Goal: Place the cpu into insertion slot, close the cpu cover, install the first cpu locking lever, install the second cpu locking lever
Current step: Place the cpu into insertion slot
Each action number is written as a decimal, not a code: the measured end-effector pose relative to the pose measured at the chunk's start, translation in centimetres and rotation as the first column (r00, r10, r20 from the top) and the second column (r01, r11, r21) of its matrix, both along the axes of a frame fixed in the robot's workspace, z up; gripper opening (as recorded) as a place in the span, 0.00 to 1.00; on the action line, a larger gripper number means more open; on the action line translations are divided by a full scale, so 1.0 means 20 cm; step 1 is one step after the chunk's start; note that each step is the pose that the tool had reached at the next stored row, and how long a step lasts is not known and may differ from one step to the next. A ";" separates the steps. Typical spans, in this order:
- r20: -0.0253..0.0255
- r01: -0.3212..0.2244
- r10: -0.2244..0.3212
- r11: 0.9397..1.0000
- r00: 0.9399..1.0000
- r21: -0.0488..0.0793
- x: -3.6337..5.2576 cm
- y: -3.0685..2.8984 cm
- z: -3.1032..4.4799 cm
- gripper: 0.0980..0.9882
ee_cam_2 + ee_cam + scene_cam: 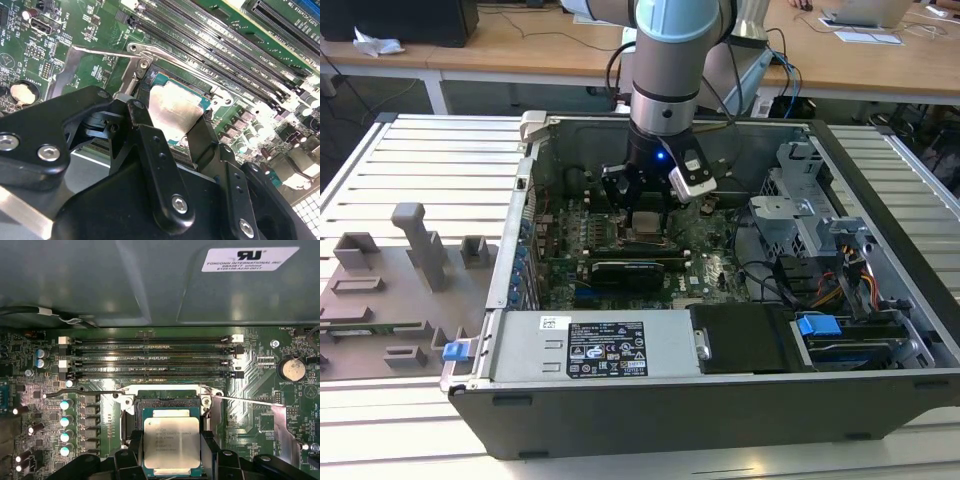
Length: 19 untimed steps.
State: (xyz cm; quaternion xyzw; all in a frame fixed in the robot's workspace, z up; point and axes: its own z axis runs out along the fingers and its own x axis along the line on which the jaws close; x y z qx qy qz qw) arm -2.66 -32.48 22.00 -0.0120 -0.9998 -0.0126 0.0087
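Note:
My gripper (645, 212) reaches down into the open computer case over the green board. Its two black fingers (135, 450) are shut on opposite edges of the cpu (171, 444), a square chip with a pale silver face and a green rim. The chip sits low over the insertion slot (167, 404), a dark square socket with a metal rim; I cannot tell whether it is seated. The cpu cover (167, 389) is off the slot, at the edge toward the memory slots. One dark locking lever (85, 390) and one thin silvery lever (245, 400) both stick out unlatched. In the second wrist view the cpu (175, 107) shows between the fingers.
Long black memory slots (155, 357) run just beyond the socket, with the case wall behind them. Capacitors (65, 420) and a coin battery (292, 368) flank the socket. The power supply (610, 345), a drive cage (810, 210) and cables crowd the case. A grey fixture plate (400, 270) lies outside.

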 end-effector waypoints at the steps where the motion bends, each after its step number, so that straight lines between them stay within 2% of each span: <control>1: 0.000 0.000 0.000 1.000 1.000 0.000 0.000 0.000 0.000 0.50; 8: 0.000 0.042 -0.042 0.999 0.999 -0.001 0.000 0.000 0.000 0.50; 12: 0.000 0.101 -0.101 0.995 0.995 -0.002 0.000 0.000 -0.001 0.50; 19: 0.000 0.169 -0.169 0.986 0.986 -0.004 0.001 0.000 -0.001 0.50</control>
